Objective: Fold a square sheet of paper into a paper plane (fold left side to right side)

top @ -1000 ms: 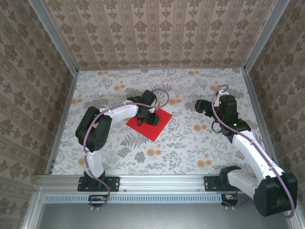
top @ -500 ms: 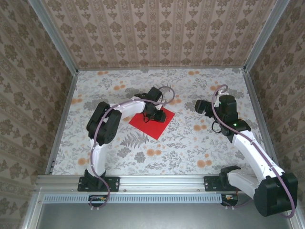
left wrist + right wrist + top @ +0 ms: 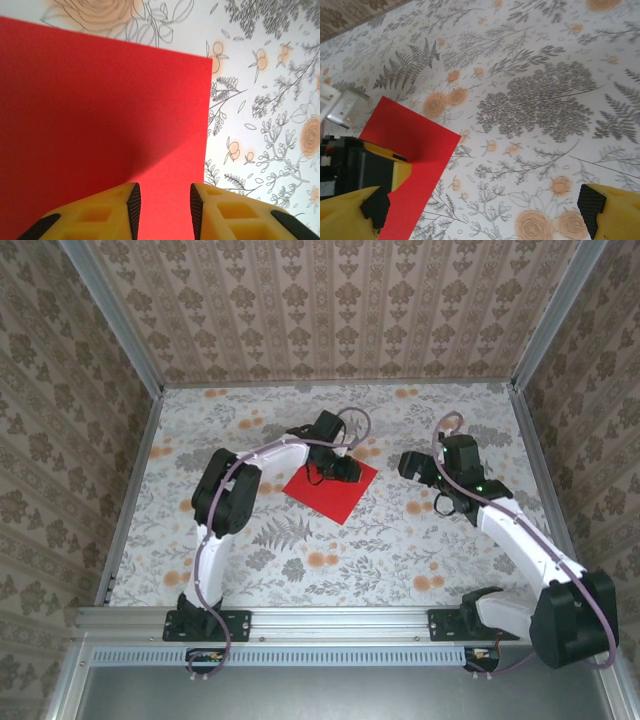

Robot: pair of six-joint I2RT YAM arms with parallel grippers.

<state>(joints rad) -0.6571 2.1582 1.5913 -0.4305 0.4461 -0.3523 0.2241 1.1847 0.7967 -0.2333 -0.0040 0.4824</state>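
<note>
Floral-print tabletop (image 3: 300, 550) is lying flat between patterned walls. The square sheet of paper (image 3: 338, 496) is sitting just above the centre of the top view, turned diamond-wise, flat, with no crease showing.

Step in hand, as I judge it: lining the sheet up before the left-to-right fold. To do this well:
- keep it flat
- push lightly so it is not buckling
- get a clean hold on the left side only
- carry that side over until the edges are meeting, before any creasing

Left gripper (image 3: 337, 470) is standing over the sheet's upper part. In the left wrist view the paper (image 3: 100, 115) is covering the left and middle of the frame. The gripper (image 3: 162, 195) is showing its jaws partly parted with nothing between them, the gap sitting just inside the sheet's right edge. Whether the tips are pressing the paper, I cannot tell.

Right gripper (image 3: 418, 464) is hanging right of centre, apart from the sheet, jaws spread wide and empty. In its own wrist view the sheet (image 3: 417, 145) is lying at lower left.
</note>
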